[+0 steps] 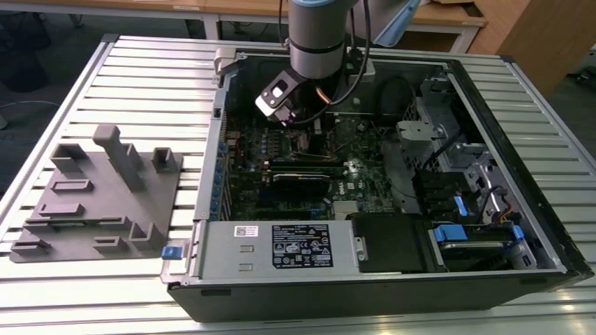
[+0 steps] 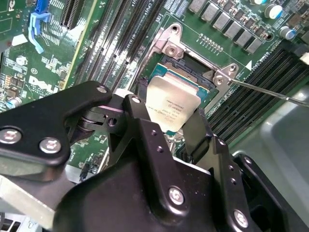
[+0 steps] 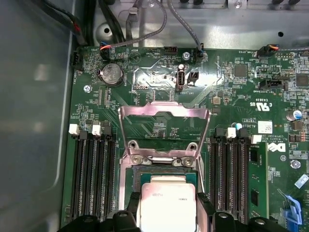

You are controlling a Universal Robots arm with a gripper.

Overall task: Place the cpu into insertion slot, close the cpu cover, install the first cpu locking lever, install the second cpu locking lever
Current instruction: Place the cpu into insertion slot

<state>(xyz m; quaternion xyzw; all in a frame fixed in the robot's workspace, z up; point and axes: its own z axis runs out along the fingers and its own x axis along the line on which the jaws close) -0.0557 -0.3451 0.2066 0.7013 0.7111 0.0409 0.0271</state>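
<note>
My gripper is shut on the cpu, a flat square chip with a dull metallic top, pinched by its edges between two black fingers. The chip hangs slightly tilted just over the insertion slot, a dark square socket with a silvery rim on the green board. I cannot tell if it touches the socket. In the first wrist view the cpu covers the near half of the slot. Behind it the cpu cover stands swung open. A thin locking lever sticks out, unlatched. In the exterior view the gripper is down inside the open computer case.
Rows of black memory slots flank the socket on both sides. A coin battery and cables lie beyond the cover. The case's grey wall rises close by. A grey fixture block sits at the exterior view's left.
</note>
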